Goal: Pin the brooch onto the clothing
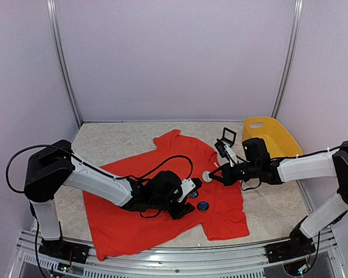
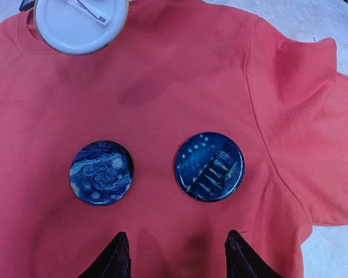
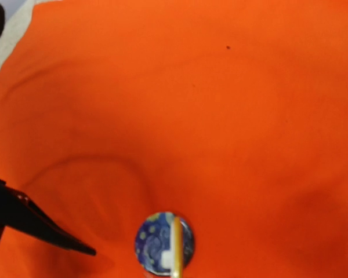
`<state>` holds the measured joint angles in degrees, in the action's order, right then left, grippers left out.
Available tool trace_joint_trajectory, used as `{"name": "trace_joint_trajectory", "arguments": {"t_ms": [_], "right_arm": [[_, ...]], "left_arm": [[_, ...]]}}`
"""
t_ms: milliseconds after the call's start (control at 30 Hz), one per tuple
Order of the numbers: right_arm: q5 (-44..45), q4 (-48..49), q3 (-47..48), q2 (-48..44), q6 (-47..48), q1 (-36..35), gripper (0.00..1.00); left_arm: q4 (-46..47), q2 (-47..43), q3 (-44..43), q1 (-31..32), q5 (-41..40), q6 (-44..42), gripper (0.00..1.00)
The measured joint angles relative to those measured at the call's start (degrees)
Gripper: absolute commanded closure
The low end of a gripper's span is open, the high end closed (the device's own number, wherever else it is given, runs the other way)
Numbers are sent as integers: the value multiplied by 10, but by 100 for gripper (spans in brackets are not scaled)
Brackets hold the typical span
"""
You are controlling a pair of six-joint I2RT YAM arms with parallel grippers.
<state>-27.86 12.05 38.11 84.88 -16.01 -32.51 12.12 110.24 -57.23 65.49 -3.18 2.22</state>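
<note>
The right fingers hold a round brooch over the red-orange T-shirt, which lies spread on the desk beneath both sets of fingers. The left fingers stand wide apart with nothing between them. Just beyond their tips, two more brooches lie side by side on the shirt.

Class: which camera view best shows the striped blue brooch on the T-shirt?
Left wrist: the striped blue brooch lies large and sharp, face up on the T-shirt. Top external shows it only small and dark. Right wrist misses it.
</note>
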Motion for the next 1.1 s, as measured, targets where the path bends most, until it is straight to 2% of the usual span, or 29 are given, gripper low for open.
{"name": "trace_joint_trajectory", "arguments": {"t_ms": [167,300,400,500,700,767,967,1033,1100], "right_arm": [[0,-9,0,1,17,0,100],[0,-17,5,4,30,0,100],[0,-20,8,5,38,0,100],[0,-20,8,8,44,0,100],[-2,-25,17,19,48,-4,100],[-3,-25,17,19,51,-6,100],[-5,-30,17,19,59,-13,100],[-5,-30,17,19,59,-17,100],[-6,-30,17,19,59,-21,100]], "left_arm": [[-22,6,-3,-2,24,-43,34],[-42,6,-3,-2,32,-74,34],[-48,7,-4,-2,32,-93,38],[-63,21,-24,-2,28,-107,48],[-66,40,-48,-2,27,-117,85],[-67,40,-47,-2,30,-119,100],[-64,38,-44,-4,48,-116,100],[-54,31,-30,-6,57,-114,75],[-46,16,-9,-7,64,-111,65]]}}
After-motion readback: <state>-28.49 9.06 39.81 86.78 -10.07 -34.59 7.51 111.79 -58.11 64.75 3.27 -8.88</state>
